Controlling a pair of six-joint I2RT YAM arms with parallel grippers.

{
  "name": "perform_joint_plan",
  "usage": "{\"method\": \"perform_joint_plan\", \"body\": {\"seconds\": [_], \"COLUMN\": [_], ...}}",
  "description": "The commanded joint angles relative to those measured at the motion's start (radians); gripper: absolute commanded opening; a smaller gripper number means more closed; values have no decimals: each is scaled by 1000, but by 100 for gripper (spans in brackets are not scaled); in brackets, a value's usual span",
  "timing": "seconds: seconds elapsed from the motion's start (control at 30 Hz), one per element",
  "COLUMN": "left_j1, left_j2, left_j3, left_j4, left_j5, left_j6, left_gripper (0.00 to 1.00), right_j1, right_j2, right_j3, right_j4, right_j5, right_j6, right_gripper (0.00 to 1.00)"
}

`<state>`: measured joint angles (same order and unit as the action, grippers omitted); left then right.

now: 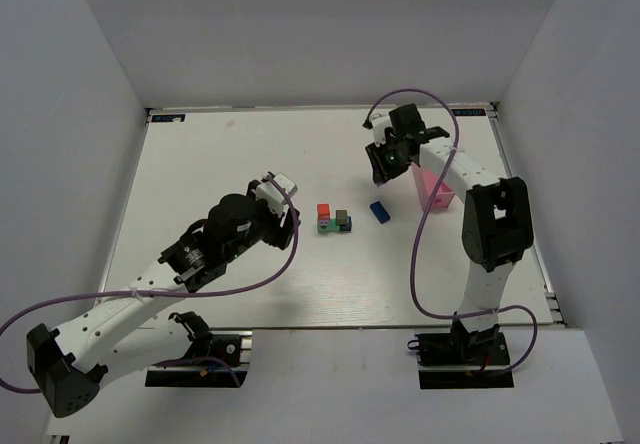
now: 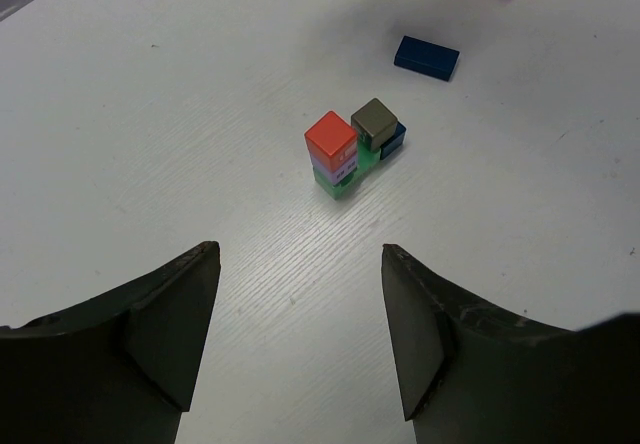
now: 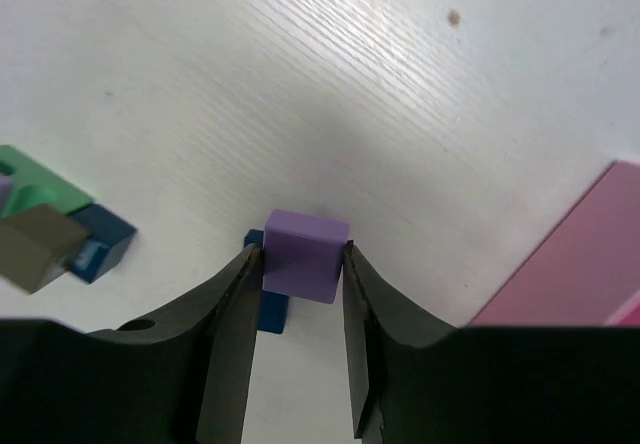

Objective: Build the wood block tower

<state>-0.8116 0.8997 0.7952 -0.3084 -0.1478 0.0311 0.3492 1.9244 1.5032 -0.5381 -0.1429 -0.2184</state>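
The white table [image 1: 200, 164] carries all parts. The left arm [image 1: 130, 304] reaches in from the near-left; the right arm [image 1: 495, 224] stands at the right and bends toward the far side.

- Left gripper [image 2: 300, 264]: fingers spread wide, nothing between them, pointed at the block tower from its near side, apart from it.
- Right gripper [image 3: 300, 264]: clamped on a purple block [image 3: 305, 254], one finger on each side face, raised off the table.

The pink box [image 1: 435, 189] lies at the right, just beside the right arm. The block tower [image 1: 333, 220] stands near the table centre: green base, red cube on top, grey-brown and blue cubes alongside. A loose blue block [image 1: 379, 211] lies flat between tower and box.
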Motion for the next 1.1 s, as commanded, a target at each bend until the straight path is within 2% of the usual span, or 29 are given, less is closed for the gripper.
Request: {"method": "perform_joint_plan", "body": {"seconds": [0.0,0.23,0.37,0.73,1.07], "left_j1": [3,3,3,3,3], "left_j2": [-31,-41,-41,-41,-41], "left_j3": [1,-8,-8,-8,-8], "left_j4": [17,17,17,17,17], "left_j5": [-7,-7,-7,-7,-7], "left_j6": [7,7,7,16,16], "left_gripper": [76,76,76,76,76], "right_j1": [11,43,73,146,189], "right_j2": [-76,-58,-19,87,120], "right_j3": [78,228,281,402,447], "right_j4": [-58,-275,-364,-571,-675], "right_j5": [-131,-381,-432,-419,-409], "right_j6": [-131,-330,-418,-692,-846], "right_gripper": [20,14,14,14,14]}}
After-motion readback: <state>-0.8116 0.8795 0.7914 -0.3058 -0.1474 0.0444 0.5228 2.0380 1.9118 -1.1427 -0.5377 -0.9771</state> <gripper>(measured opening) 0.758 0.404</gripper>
